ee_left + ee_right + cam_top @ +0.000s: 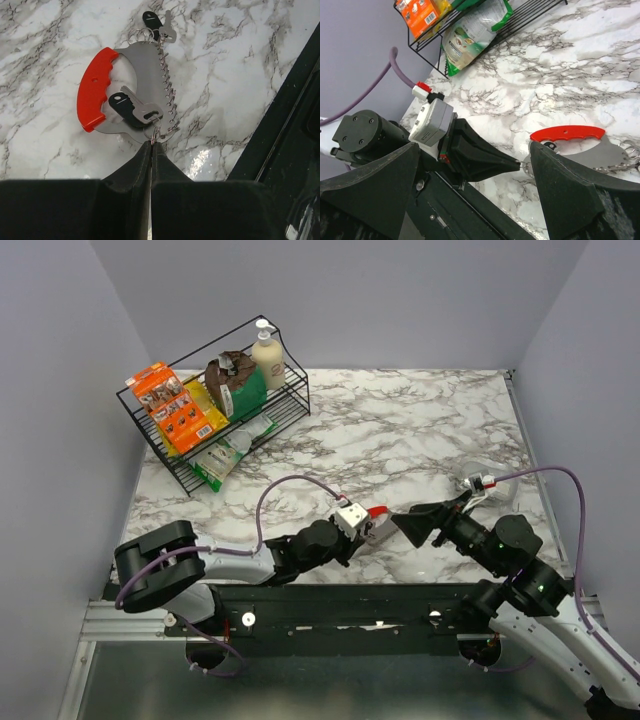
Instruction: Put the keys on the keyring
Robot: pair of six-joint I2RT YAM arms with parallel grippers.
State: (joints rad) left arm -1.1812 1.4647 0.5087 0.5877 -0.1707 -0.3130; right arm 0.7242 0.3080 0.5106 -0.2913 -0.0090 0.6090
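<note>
The white marble tabletop (430, 420) has bare room beside the black wire rack (298, 400). The rack holds one orange box (172, 405), three bags (238, 390) and one soap bottle (267, 355). Well apart from the rack, by the front edge, the left claw (151, 145) pinches the red-handled silver keyring (95, 92). The right claw (475, 150) is spread wide. Two black-headed keys (120, 102) touch the keyring.

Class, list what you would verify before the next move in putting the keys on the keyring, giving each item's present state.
1. The left gripper is shut on the lower edge of the keyring: ok.
2. The right gripper is open, facing the left one: ok.
3. The black-headed key lies on the keyring's plate: ok.
4. That key is threaded on: cannot tell.
5. The upper key lies beside the small rings: ok.
</note>
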